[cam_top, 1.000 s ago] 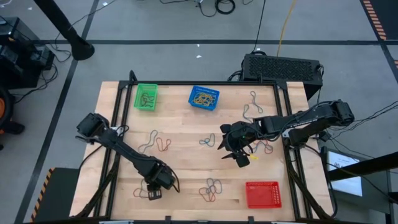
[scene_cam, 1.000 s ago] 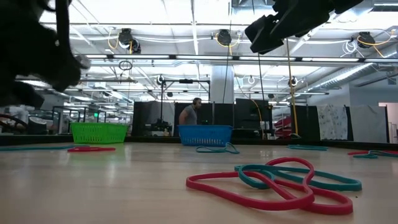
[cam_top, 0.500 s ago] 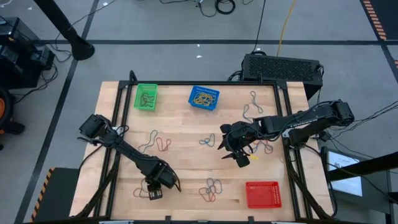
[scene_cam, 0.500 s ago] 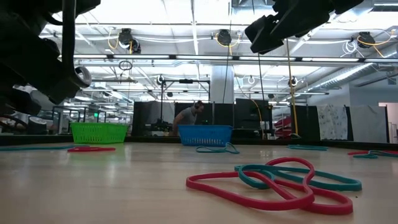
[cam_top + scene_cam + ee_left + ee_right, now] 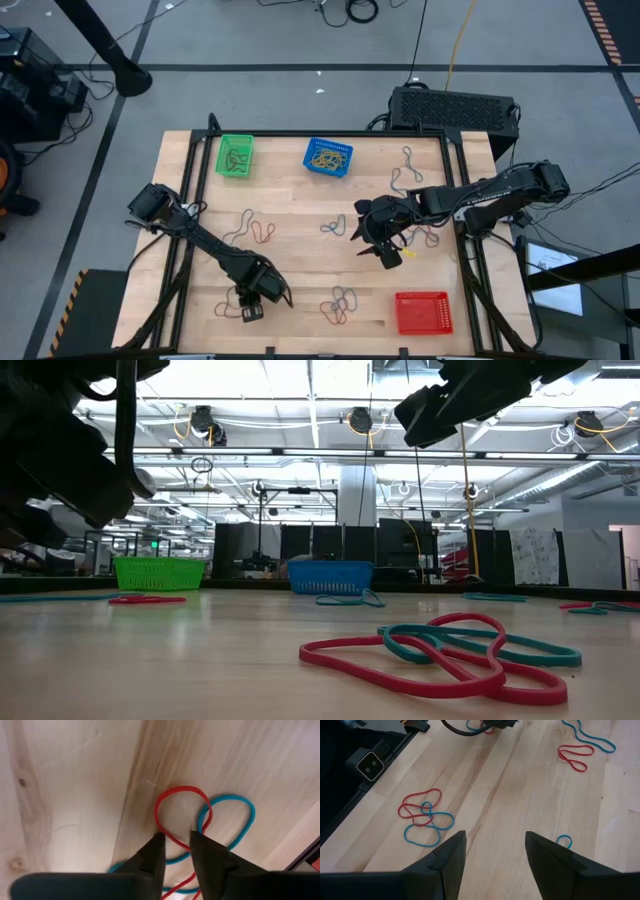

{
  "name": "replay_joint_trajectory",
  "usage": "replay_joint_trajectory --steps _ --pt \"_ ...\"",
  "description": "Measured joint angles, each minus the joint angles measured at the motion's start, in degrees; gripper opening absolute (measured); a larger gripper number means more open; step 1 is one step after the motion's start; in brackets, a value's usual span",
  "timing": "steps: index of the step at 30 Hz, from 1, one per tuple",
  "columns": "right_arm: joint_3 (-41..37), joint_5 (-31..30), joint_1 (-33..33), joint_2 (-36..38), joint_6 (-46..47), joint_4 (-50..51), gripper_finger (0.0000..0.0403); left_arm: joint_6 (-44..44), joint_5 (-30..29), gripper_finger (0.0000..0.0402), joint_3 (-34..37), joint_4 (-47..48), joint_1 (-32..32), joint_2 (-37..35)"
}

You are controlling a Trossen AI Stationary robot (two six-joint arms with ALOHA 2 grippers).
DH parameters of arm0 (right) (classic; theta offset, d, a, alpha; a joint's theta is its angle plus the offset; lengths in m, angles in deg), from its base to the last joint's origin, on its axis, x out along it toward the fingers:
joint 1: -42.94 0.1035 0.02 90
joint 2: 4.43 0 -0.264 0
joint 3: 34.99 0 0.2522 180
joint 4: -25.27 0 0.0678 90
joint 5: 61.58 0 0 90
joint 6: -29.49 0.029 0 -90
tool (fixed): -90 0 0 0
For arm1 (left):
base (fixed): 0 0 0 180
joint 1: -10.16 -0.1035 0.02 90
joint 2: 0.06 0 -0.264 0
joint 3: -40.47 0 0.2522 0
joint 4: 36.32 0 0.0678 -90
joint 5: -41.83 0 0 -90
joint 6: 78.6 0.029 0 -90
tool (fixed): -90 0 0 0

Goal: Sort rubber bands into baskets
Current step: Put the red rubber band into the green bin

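My left gripper [image 5: 175, 847] is low over the table's near left [image 5: 252, 300], open by a narrow gap. Its fingertips stand on either side of a strand of a red rubber band [image 5: 180, 805] that lies flat, crossed with a teal band [image 5: 235, 820]. Whether they touch it I cannot tell. My right gripper [image 5: 495, 860] hangs open and empty above the table's middle right [image 5: 385, 250]. The green basket [image 5: 235, 157] and blue basket [image 5: 328, 157] stand at the far edge, both holding bands. The red basket [image 5: 422, 312] stands at the near right.
More bands lie loose: a red and teal cluster [image 5: 340, 303] at the near middle, which also shows in the right wrist view [image 5: 425, 815], and others at the left middle [image 5: 250, 228], centre [image 5: 333, 227] and far right [image 5: 405, 165]. A black vented box [image 5: 452, 108] stands beyond the far right corner.
My left gripper has shifted slightly toward the table's right and near edges, over the red and teal bands. The bands have stayed where they were.
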Motion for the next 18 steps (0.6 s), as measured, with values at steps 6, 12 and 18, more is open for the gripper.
replay_joint_trajectory --steps 6,12,18 --pt "0.0 0.0 0.0 0.0 -0.3 0.0 0.0196 1.8 -1.4 0.0016 0.0 0.8 0.0 0.0" --pt "0.0 0.0 0.0 0.0 -0.4 0.0 0.0196 4.1 -1.8 0.0005 0.0 1.0 -0.1 -0.5" --pt "0.0 0.0 0.0 0.0 -0.7 -0.1 0.0196 5.6 -7.1 0.0002 -1.3 5.6 -0.5 -4.9"
